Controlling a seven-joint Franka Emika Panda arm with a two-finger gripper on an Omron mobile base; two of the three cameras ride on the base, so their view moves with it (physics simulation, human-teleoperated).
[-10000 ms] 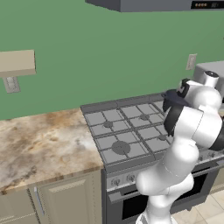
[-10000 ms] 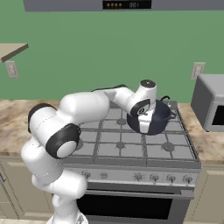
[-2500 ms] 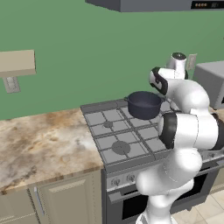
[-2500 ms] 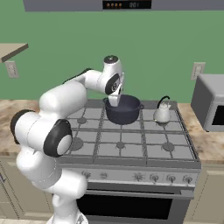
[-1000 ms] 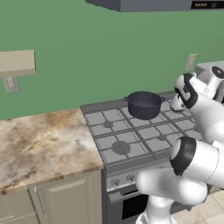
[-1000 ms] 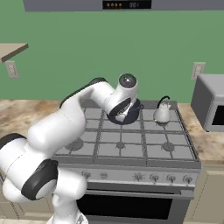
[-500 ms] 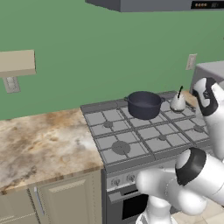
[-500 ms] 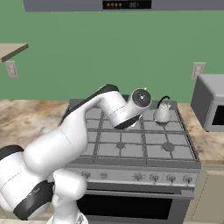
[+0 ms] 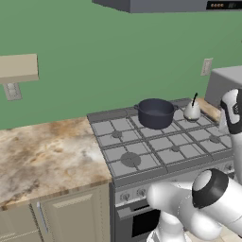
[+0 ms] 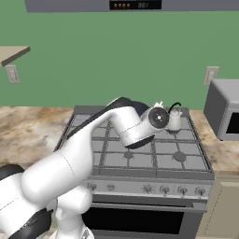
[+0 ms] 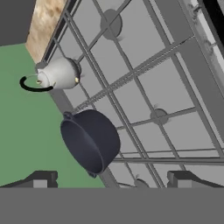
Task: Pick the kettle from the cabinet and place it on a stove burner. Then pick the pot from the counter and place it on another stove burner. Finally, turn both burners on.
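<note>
Placing appeared done: pot [image 9: 155,113] sat on back centre burner, kettle [image 9: 192,110] on back right burner of range [image 9: 160,151]. Gripper [image 11: 109,179] hung above stove, jaws wide, holding nothing. Next step, by judgement: descend to front knobs [image 10: 163,190], turn both burners on. Hood display [image 10: 135,5] glowed, digits unreadable; no brands legible.

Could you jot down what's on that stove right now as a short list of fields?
pot: dark pot on a back burner, no lid
kettle: small white kettle on the back burner beside it, apart from the pot
stove: grey range, other burners bare
end effector: open, holding nothing, above the stove
counter: marbled worktop left of the stove
</note>
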